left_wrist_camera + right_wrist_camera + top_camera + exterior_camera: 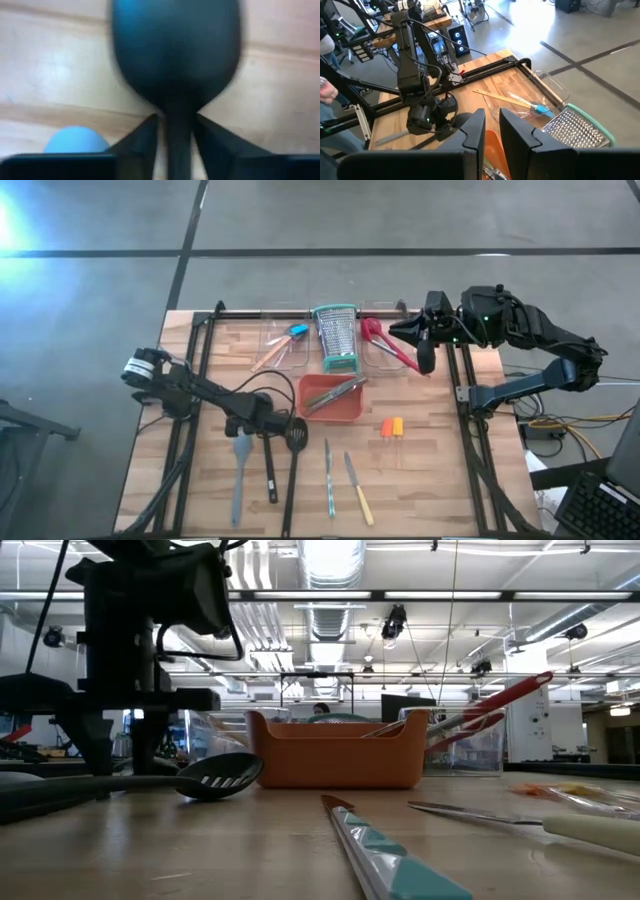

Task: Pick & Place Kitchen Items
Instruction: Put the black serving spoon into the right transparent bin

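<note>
- Looking down from above, you have your left gripper (268, 423) low over the near-left part of the wooden table (430, 470), right at the black spoon (270, 465).
- Your left wrist view shows the spoon's bowl (175, 47) filling the picture, with the thin neck running down between your two dark fingers (142, 145). The fingers stand close on either side of the neck; you cannot tell whether they already press on it.
- The spoon lies flat on the wood, handle toward the near edge, between the grey spatula (240, 470) on its left and the black slotted turner (294, 470) on its right.
- From table height, the turner's slotted head (215, 775) rests on the table just in front of the orange tray (335, 752).
- Further right lie a teal-handled tool (329, 480), a knife with a pale yellow handle (358, 490) and a small orange-handled tool (391, 428).
- The tray holds a few metal utensils (335, 393); the steel grater (337, 338) stands behind it, between two clear bins.
- The left bin (283, 345) holds a blue-tipped tool (296, 332); red utensils (385, 345) lean out of the right bin.
- Your right gripper (425, 345) waits raised over the far-right corner, its fingers (475, 131) nearly together with nothing between them.
</note>
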